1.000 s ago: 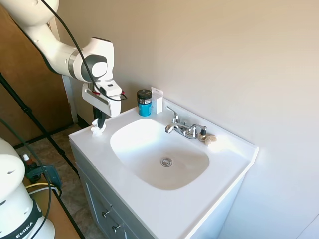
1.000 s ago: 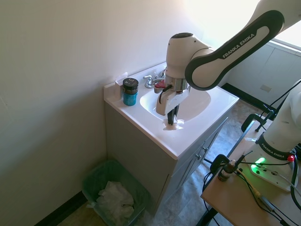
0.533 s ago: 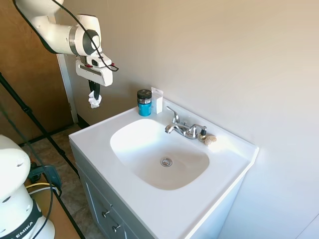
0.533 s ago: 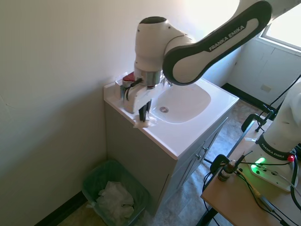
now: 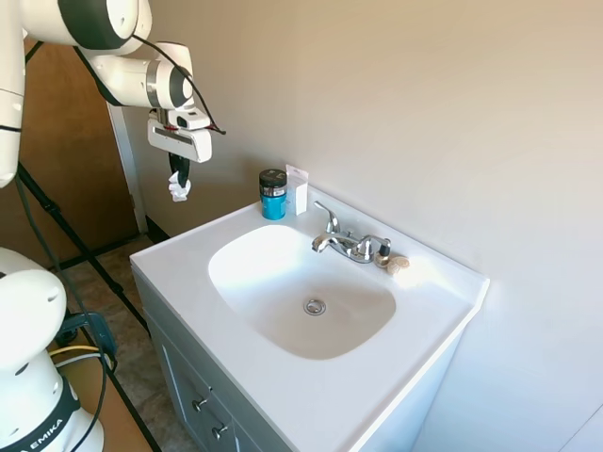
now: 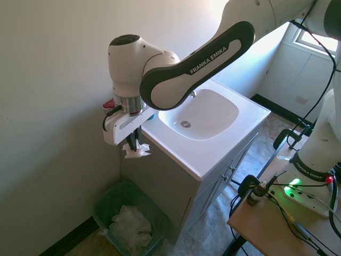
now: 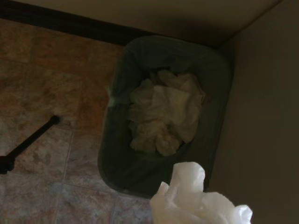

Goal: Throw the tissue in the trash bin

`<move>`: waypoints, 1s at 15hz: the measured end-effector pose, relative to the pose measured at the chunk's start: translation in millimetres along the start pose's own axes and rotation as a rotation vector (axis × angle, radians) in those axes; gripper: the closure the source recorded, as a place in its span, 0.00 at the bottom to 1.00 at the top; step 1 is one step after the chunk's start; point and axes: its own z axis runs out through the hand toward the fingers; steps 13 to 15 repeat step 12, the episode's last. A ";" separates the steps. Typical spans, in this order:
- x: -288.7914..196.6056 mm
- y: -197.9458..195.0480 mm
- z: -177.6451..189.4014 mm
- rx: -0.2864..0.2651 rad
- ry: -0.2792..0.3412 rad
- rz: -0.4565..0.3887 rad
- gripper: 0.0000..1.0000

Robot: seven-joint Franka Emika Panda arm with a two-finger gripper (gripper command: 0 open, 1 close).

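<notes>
The tissue [image 6: 136, 151] hangs pinched between the fingers of the gripper [image 6: 133, 145], which is closed on it and holds it in the air, beyond the edge of the vanity [image 6: 213, 154] and high above the floor. The trash bin [image 6: 109, 201] stands below the gripper, a little to the side, already with crumpled paper [image 7: 161, 116] inside. In the wrist view the tissue [image 7: 196, 200] appears near the bin's rim [image 7: 105, 154], not over the middle. If it is released from here, such a light wad may drift or catch the rim and land on the floor. It could also stick to a finger.
</notes>
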 end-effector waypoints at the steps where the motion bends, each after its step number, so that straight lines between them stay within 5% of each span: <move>1: -1.5 -1.3 -0.6 -0.008 0.001 -0.003 0.00; 7: -8.7 -9.6 -14.3 -0.018 0.004 -0.014 0.00; 15: -16.6 -14.2 -61.4 0.045 0.035 0.046 0.00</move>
